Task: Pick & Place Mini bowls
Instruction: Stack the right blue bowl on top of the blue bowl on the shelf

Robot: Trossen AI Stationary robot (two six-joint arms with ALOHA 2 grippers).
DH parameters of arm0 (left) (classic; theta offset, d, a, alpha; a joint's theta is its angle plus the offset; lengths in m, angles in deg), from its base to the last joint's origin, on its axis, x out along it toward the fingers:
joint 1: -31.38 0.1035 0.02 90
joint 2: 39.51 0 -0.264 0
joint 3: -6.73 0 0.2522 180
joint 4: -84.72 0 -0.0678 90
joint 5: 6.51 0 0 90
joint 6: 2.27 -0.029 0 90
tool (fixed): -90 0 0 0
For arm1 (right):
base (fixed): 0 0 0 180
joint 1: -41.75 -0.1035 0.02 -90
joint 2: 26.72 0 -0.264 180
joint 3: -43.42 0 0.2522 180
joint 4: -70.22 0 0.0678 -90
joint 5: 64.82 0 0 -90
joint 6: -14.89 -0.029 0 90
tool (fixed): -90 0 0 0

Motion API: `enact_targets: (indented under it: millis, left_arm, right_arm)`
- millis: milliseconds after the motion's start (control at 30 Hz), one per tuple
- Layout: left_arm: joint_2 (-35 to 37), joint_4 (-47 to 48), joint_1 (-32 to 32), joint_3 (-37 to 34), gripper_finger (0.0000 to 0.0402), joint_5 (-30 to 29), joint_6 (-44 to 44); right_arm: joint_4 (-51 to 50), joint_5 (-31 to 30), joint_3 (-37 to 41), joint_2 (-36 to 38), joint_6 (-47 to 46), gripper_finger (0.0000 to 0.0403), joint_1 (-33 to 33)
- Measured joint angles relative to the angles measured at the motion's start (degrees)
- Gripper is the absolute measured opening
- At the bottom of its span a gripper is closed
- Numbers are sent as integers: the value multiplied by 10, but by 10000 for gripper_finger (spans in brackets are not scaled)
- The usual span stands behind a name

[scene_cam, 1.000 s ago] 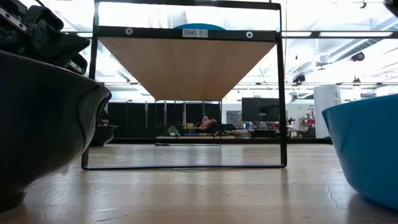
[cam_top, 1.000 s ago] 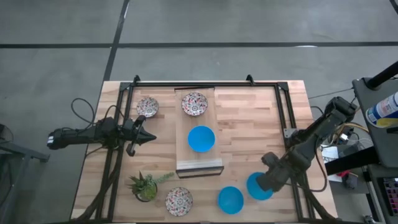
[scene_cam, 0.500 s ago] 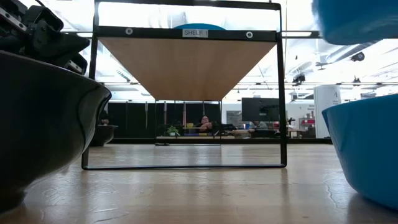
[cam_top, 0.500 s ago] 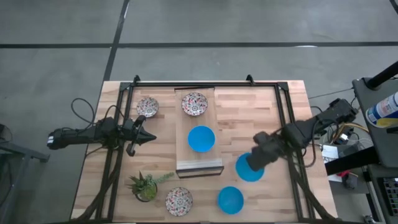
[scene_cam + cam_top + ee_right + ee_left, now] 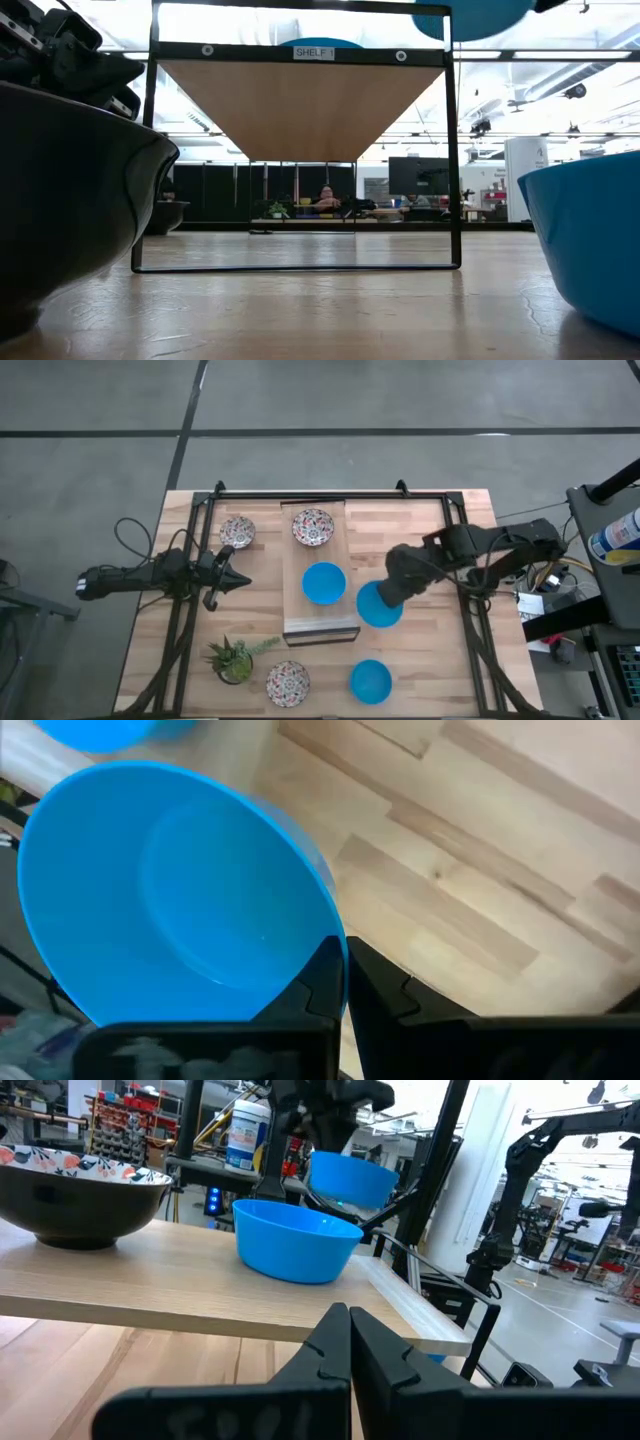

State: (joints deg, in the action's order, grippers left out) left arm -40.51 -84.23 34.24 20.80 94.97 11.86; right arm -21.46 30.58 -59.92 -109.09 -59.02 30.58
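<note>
Right now my right pincer (image 5: 392,592) is clamped on the rim of a plain bright blue round mini bowl (image 5: 377,606), hanging tilted above the wooden desk (image 5: 415,540) just beside the raised shelf board (image 5: 320,624); my left pincer (image 5: 240,582) waits closed, empty.

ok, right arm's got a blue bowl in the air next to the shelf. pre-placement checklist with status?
1. Right gripper shut on carried blue bowl, pinched at the rim: ok.
2. Bowl lifted off the table: ok.
3. Bowl over the shelf board: not ok, beside its right edge.
4. Free board space by the blue bowl on the shelf: not ok, only a thin strip in front of it.
5. Left gripper shut, left of the shelf, out of the path: ok.
</note>
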Motion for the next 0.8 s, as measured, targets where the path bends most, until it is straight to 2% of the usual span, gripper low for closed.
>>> enact_targets:
  millis: [467,800]
  left_arm:
    - [0,0,0,0,0,0,0]
    - [0,0,0,0,0,0,0]
  right_arm:
    - [-50,8,-201,-134,156,8,109]
    - [-62,38,-343,-246,217,8,161]
